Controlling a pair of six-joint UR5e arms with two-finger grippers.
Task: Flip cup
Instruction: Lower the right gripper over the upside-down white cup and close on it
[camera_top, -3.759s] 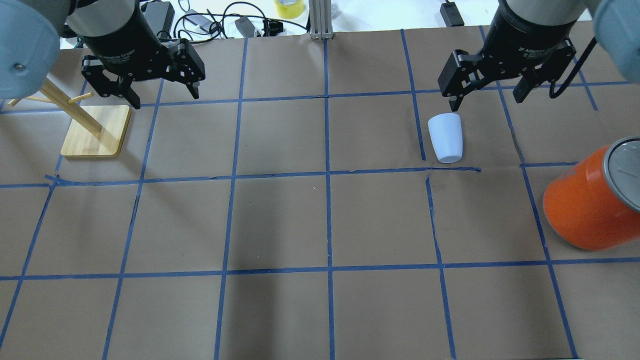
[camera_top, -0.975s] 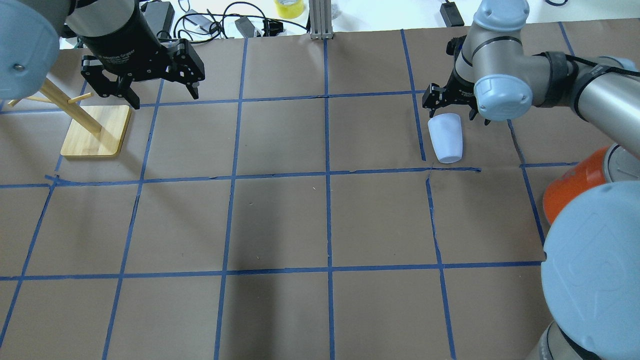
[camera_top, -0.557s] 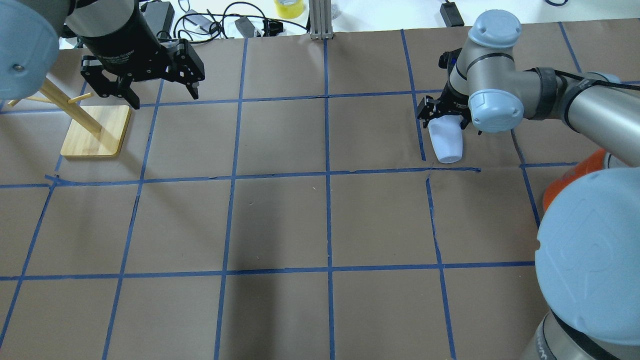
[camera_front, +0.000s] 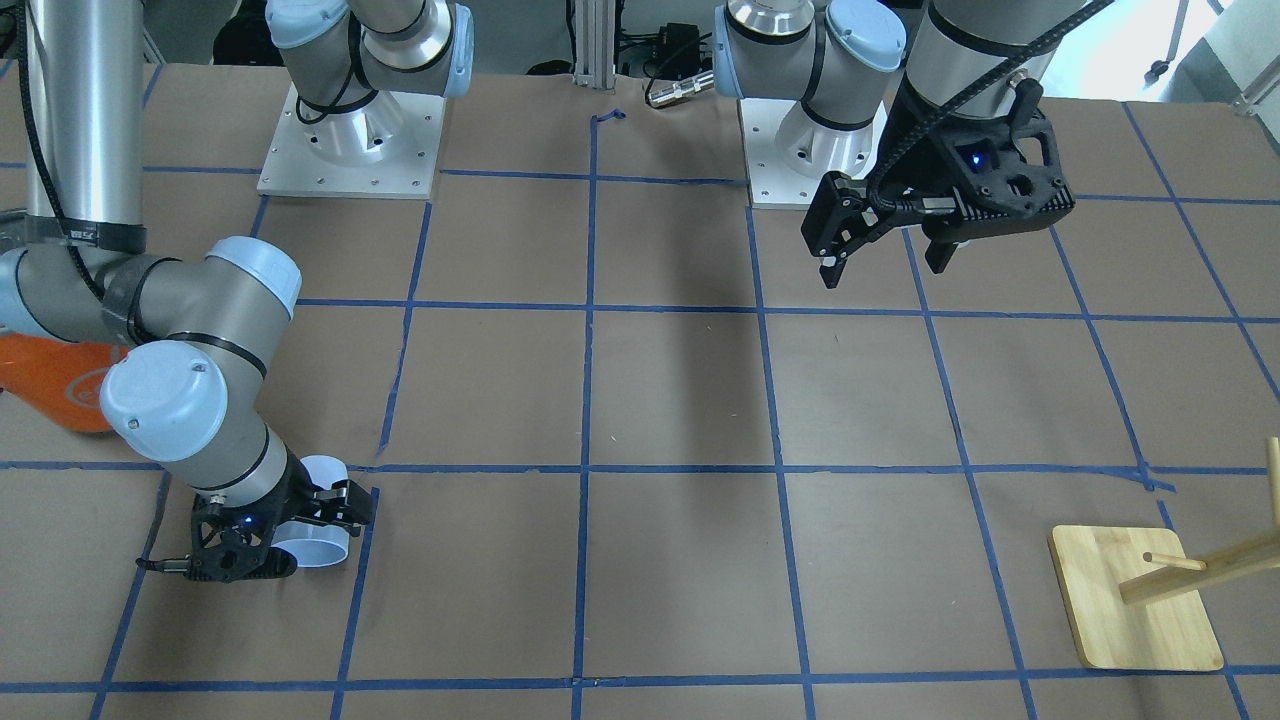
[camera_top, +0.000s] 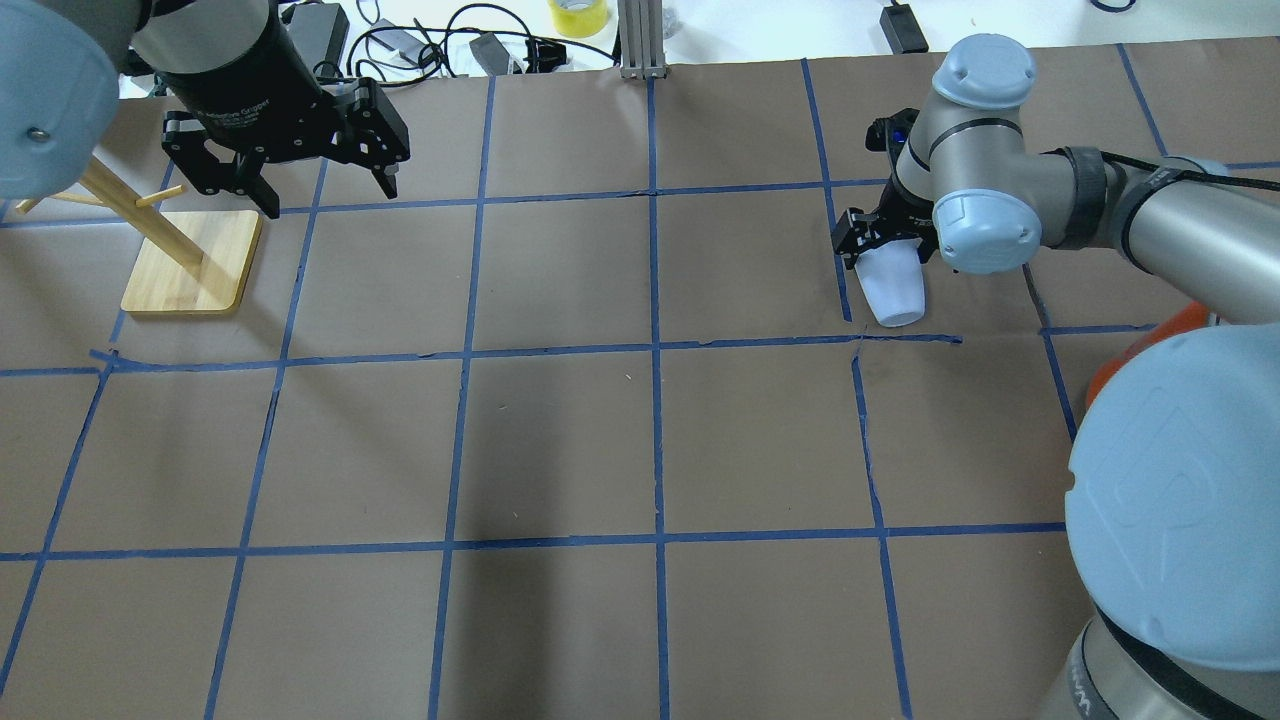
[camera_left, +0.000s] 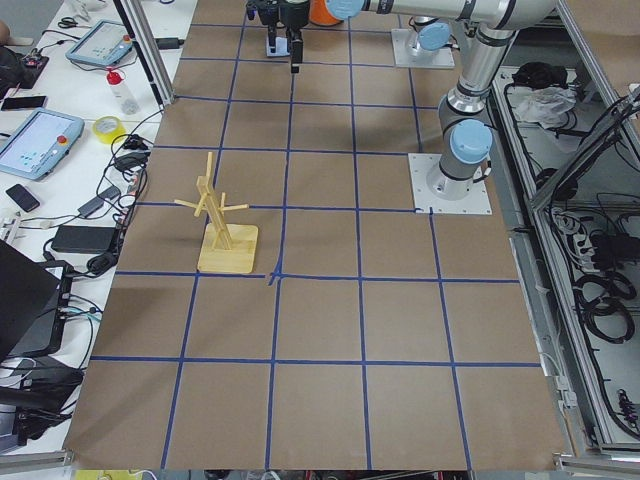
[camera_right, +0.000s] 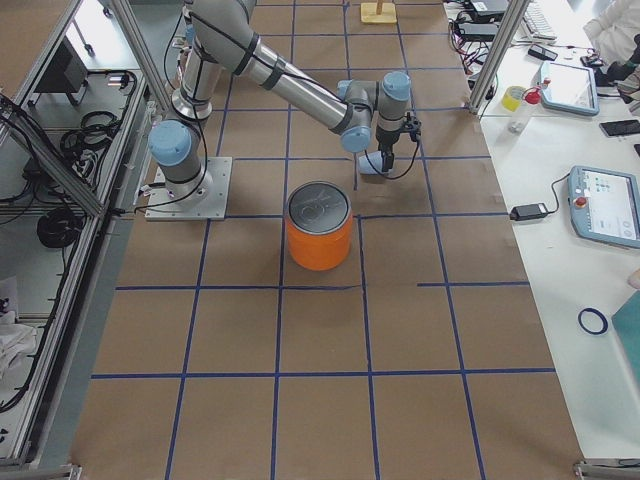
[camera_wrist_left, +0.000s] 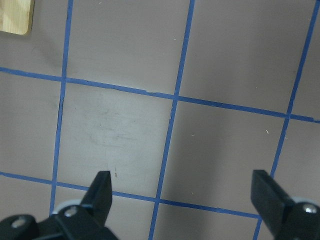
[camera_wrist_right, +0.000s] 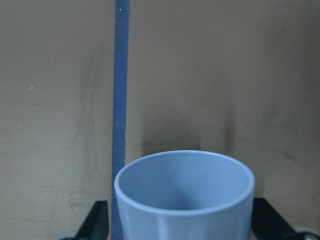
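The pale blue-lavender cup (camera_top: 895, 292) lies on its side on the brown paper table, mouth toward the far side. It also shows in the front view (camera_front: 318, 548) and the right wrist view (camera_wrist_right: 184, 200). My right gripper (camera_top: 886, 244) is low at the cup's mouth end and open. Its fingers (camera_wrist_right: 96, 220) stand on either side of the rim, very close to it. The front view shows this gripper (camera_front: 290, 535) around the cup. My left gripper (camera_top: 330, 200) hangs open and empty above the table near the wooden stand, and its wrist view (camera_wrist_left: 182, 200) shows table and a corner of the stand.
A big orange can (camera_right: 320, 235) with a silver lid stands on the robot's side of the cup, partly hidden by my right arm in the overhead view (camera_top: 1150, 345). A wooden peg stand (camera_top: 190, 265) is at the far left. Blue tape lines grid the table.
My right arm has swung round and lowered, and its gripper has moved from beside the cup's far end to straddle it. The cup and my left arm have not moved.
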